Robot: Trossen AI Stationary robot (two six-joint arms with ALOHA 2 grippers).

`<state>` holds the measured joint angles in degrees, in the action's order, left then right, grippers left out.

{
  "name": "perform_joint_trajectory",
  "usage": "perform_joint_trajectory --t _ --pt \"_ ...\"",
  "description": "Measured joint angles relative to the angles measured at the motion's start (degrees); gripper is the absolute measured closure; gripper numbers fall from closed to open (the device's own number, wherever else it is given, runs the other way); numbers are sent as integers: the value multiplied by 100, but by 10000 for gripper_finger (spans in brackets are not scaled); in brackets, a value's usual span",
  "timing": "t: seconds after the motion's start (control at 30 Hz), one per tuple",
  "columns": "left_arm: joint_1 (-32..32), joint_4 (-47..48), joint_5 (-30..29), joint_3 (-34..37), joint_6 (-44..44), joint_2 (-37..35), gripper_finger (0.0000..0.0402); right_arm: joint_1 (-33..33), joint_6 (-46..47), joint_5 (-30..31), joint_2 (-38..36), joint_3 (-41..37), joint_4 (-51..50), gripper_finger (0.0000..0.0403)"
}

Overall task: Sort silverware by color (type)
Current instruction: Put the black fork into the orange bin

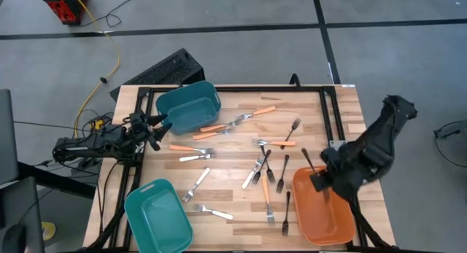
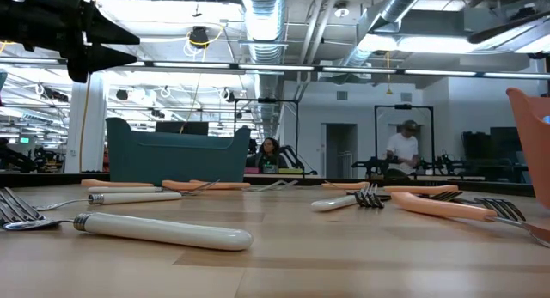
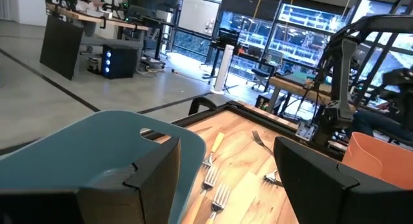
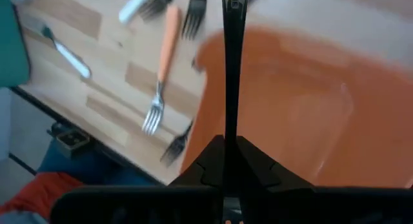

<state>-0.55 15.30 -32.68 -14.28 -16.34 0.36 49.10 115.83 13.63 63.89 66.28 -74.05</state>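
Three bins (image 1: 188, 106); one black fork (image 4: 230, 62) in right hand (image 1: 319, 181).

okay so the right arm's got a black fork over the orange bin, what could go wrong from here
The right gripper pinches the black fork partway along, so it might swing or slip and land outside the orange bin. Another black fork lies right beside that bin's rim, so a low pass could knock it.

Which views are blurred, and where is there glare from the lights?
Right wrist view: the orange plastic bin and the forks on the wooden table are soft, the held black fork sharper. Low view: bright ceiling lights glare; the near white-handled fork is slightly soft.
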Motion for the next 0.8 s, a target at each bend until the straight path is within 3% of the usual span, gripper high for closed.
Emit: perform_joint_trajectory --t 0.37,0.57,0.8 --pt "1 1 -99 0 -112 1 167 1306 1294 -4 975 0 476 360" --pt "1 1 -144 0 -267 0 167 1322 1306 -74 1508 -2 566 360" --pt "0 3 -145 0 -295 1 167 1036 1358 -602 2060 0 871 360"
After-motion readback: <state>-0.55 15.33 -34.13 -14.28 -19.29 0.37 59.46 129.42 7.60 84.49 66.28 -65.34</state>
